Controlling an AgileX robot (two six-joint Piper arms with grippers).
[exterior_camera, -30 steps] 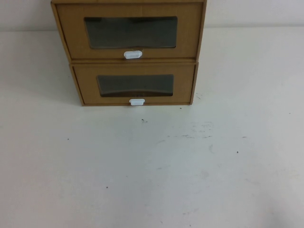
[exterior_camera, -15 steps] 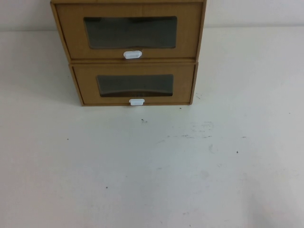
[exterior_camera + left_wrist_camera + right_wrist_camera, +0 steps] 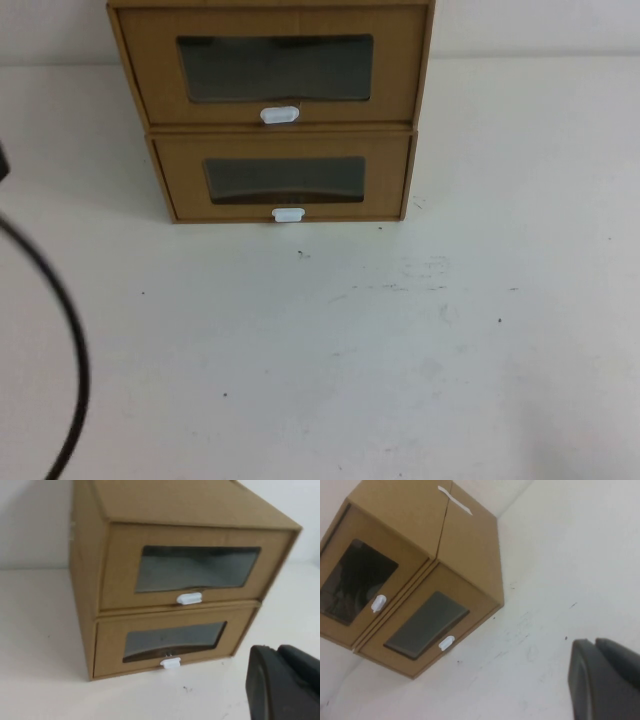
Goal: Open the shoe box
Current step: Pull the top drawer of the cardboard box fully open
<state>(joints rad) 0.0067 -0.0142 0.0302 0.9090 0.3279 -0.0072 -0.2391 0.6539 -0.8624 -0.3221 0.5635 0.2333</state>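
The box [image 3: 275, 110] stood far, centre: light stiff cardboard, I judged, best pulled by its lower tab [image 3: 288, 214]. My right gripper [image 3: 605, 680], closed, hung near-right. My left gripper [image 3: 282, 685] hung near-left; I couldn't tell its state.

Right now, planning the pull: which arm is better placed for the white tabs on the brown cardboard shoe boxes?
Probably left. The left pincer faces the brown cardboard shoe boxes fairly squarely, white tabs ahead; the right pincer views them obliquely, from the right.
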